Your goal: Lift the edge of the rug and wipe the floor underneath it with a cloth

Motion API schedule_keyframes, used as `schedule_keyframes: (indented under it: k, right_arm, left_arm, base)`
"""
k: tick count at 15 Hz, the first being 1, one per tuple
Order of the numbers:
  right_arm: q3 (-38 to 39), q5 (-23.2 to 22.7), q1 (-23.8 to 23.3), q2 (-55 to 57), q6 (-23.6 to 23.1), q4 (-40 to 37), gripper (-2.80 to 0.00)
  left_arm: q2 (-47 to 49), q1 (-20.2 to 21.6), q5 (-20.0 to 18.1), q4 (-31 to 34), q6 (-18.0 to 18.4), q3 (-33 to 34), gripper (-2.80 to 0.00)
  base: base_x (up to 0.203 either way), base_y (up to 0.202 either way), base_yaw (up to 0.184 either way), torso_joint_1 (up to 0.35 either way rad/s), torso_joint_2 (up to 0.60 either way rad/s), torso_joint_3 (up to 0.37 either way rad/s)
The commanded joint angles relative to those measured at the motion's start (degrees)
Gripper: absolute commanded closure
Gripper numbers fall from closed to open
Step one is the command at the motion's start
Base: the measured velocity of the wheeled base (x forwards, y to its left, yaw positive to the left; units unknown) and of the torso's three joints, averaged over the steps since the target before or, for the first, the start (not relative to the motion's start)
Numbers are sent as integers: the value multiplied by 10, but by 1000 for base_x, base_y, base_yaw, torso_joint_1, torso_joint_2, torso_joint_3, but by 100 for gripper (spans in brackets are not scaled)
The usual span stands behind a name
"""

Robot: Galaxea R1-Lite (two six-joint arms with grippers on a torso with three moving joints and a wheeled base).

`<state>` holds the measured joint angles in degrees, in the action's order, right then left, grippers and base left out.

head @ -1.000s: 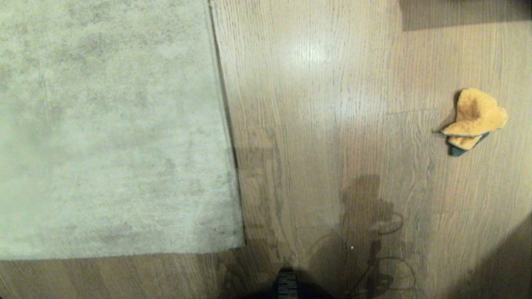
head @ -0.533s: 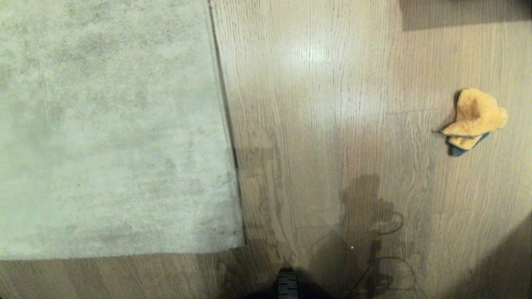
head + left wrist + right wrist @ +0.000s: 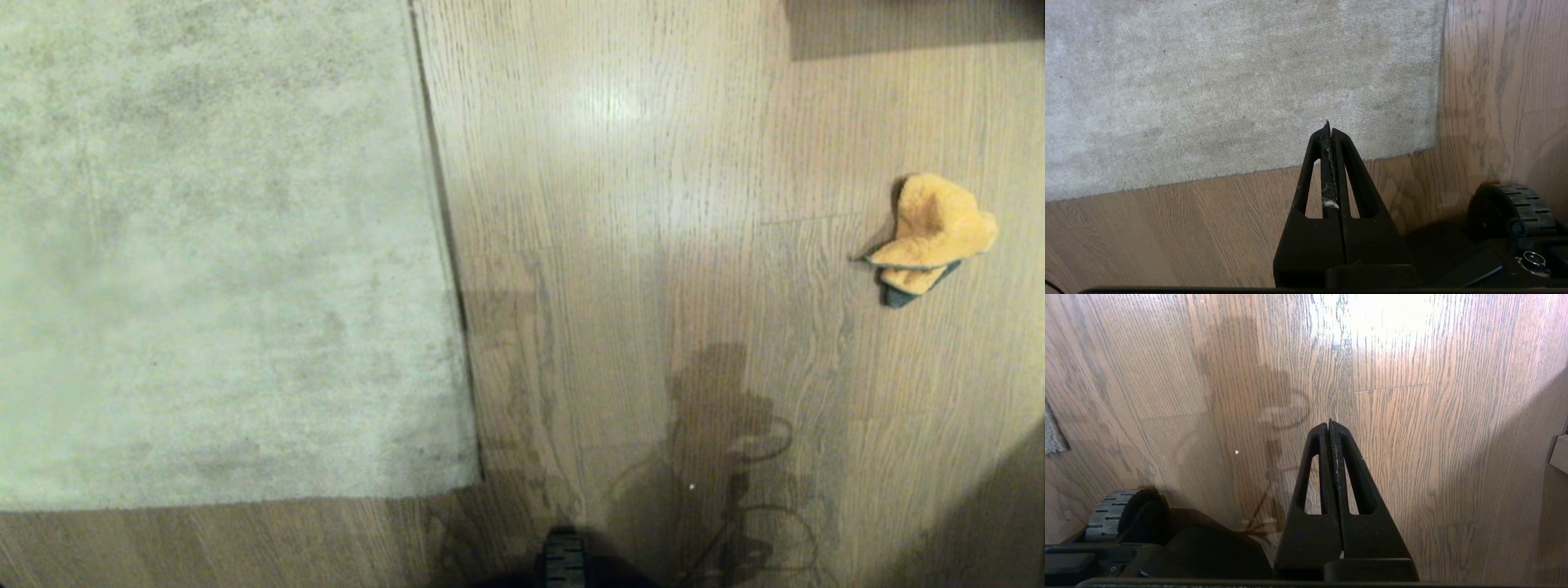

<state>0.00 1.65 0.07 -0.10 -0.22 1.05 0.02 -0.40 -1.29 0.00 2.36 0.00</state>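
Fingers pressed together, the left gripper (image 3: 1329, 127) hangs above the fuzzy rug edge (image 3: 1274, 169); the right gripper (image 3: 1329, 424), likewise closed, hangs over grained floor (image 3: 1412, 437), the crumpled cloth (image 3: 931, 233) well beyond.

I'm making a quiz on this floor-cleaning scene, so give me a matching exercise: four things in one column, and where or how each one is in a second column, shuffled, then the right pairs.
Things:
1. cloth
2. rug edge
3. left gripper
4. right gripper

Places or states:
A. shut, empty, with only bare floor beyond its tip
B. crumpled on the floor on the robot's right, far from the rug
C. lying flat on the floor, not lifted
D. shut, empty, its tip seen against the rug's near corner

Pairs: 1-B, 2-C, 3-D, 4-A
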Motion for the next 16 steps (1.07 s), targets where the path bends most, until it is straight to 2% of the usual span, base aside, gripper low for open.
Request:
schedule_keyframes:
  k: [1, 16]
  right_arm:
    - [0, 0, 0, 1, 0, 0, 0]
    - [0, 0, 0, 1, 0, 0, 0]
  left_arm:
    - [0, 0, 1, 0, 0, 0, 0]
    - [0, 0, 1, 0, -4, 0, 0]
  base:
    - [0, 0, 0, 0, 0, 0]
    - [0, 0, 0, 3, 2, 186]
